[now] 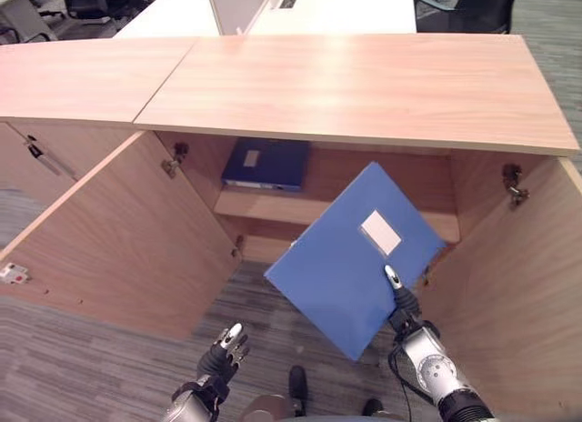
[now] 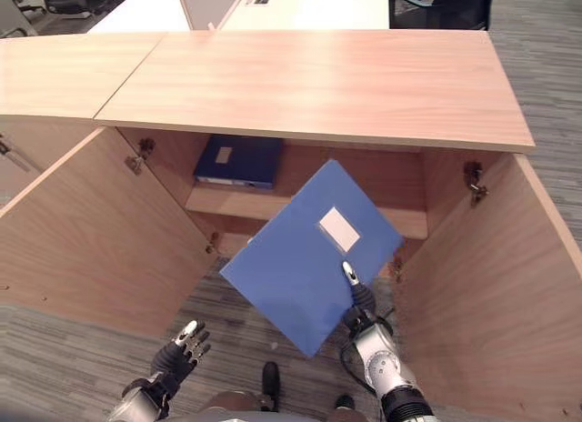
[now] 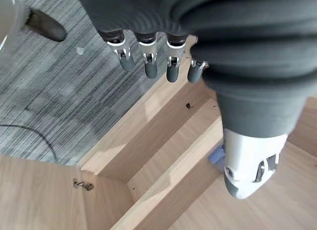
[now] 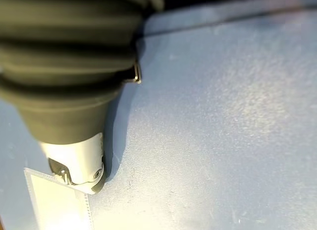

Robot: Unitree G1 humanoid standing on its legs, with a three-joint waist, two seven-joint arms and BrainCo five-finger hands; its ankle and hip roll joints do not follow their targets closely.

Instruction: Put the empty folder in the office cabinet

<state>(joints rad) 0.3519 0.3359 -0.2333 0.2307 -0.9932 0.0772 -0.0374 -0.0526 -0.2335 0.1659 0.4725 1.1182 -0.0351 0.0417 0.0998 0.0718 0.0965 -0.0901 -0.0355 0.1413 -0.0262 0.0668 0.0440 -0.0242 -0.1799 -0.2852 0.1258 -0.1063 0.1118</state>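
A bright blue folder [image 1: 350, 258] with a white label [image 1: 380, 232] hangs tilted in front of the open office cabinet [image 1: 346, 85], at its right half. My right hand [image 1: 403, 306] is shut on the folder's lower edge. Its thumb [image 4: 79, 160] presses on the blue cover [image 4: 223, 116] beside the label, and its fingers are hidden beneath. My left hand [image 1: 225, 347] hangs low over the carpet at the lower left, its fingers [image 3: 148, 61] relaxed and holding nothing.
A dark blue folder [image 1: 265, 163] lies on the cabinet's inner shelf [image 1: 264, 204] at the left. Both cabinet doors stand swung out, the left door [image 1: 127, 231] and the right door [image 1: 527, 286]. Grey carpet [image 1: 91, 349] lies in front.
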